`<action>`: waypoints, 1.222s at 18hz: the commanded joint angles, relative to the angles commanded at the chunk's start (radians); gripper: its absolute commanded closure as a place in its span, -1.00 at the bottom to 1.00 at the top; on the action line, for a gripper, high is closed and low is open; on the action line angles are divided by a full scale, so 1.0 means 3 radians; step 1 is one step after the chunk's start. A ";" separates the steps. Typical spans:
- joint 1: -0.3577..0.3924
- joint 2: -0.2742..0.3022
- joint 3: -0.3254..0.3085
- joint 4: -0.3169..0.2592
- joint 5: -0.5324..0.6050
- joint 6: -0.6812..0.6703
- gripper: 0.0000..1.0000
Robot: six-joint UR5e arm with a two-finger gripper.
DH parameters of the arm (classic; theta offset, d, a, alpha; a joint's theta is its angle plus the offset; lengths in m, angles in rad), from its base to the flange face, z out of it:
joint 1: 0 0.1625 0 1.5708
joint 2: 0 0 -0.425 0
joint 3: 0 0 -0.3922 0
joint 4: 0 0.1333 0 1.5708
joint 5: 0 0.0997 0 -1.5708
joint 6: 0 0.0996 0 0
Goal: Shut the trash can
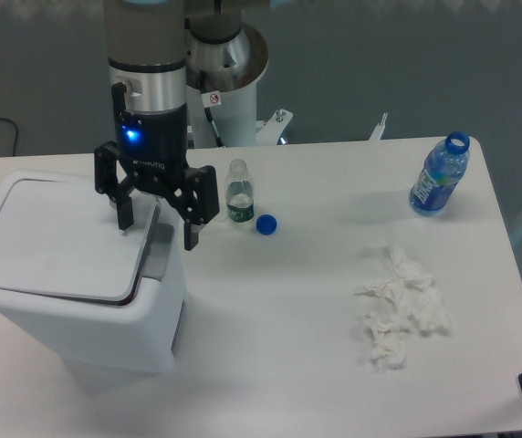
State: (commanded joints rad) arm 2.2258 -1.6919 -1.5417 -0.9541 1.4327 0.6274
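The big white plastic rectangular trash can (78, 301) runs off the left edge, so its left side is cut. Can't tell if its flat lid is fully seated; only a thin dark gap shows along the front right. The arm's black two-finger gripper (157, 224) covers part of the grey latch strip (158, 251), and the arm itself is chopped by the top edge. The label on the small clear bottle (238, 192) is way too tiny to read.
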 joint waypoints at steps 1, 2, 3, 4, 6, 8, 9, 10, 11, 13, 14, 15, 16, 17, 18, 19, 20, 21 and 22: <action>0.0000 -0.0005 0.0010 0.0005 0.0000 0.0000 -1.00; 0.0000 -0.0015 0.0015 0.0005 0.0000 0.0000 -1.00; 0.0000 -0.0021 0.0026 0.0005 0.0000 -0.0005 -1.00; 0.0000 -0.0026 0.0031 0.0005 0.0000 -0.0015 -1.00; 0.0000 -0.0041 0.0036 0.0020 0.0000 -0.0051 -1.00; 0.0000 -0.0077 0.0041 0.0082 0.0005 -0.0056 -1.00; 0.0000 -0.0097 0.0041 0.0102 0.0000 -0.0056 -1.00; 0.0000 -0.0097 0.0041 0.0117 0.0005 -0.0056 -1.00; -0.0005 -0.0102 0.0041 0.0118 0.0005 -0.0061 -1.00; 0.0000 -0.0107 0.0041 0.0118 0.0005 -0.0056 -1.00; -0.0005 -0.0108 0.0036 0.0118 0.0005 -0.0056 -1.00; 0.0000 -0.0108 0.0036 0.0118 0.0005 -0.0056 -1.00; -0.0005 -0.0108 0.0036 0.0118 0.0000 -0.0056 -1.00; -0.0005 -0.0108 0.0036 0.0118 0.0000 -0.0056 -1.00; -0.0005 -0.0108 0.0036 0.0118 0.0005 -0.0056 -1.00; -0.0005 -0.0108 0.0036 0.0118 0.0000 -0.0056 -1.00; -0.0005 -0.0102 0.0036 0.0118 0.0005 -0.0056 -1.00; -0.0005 -0.0102 0.0036 0.0118 0.0000 -0.0056 -1.00; -0.0005 -0.0113 0.0036 0.0118 0.0000 -0.0056 -1.00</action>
State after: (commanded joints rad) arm 2.2243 -1.7257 -1.5309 -0.9189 1.4327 0.6105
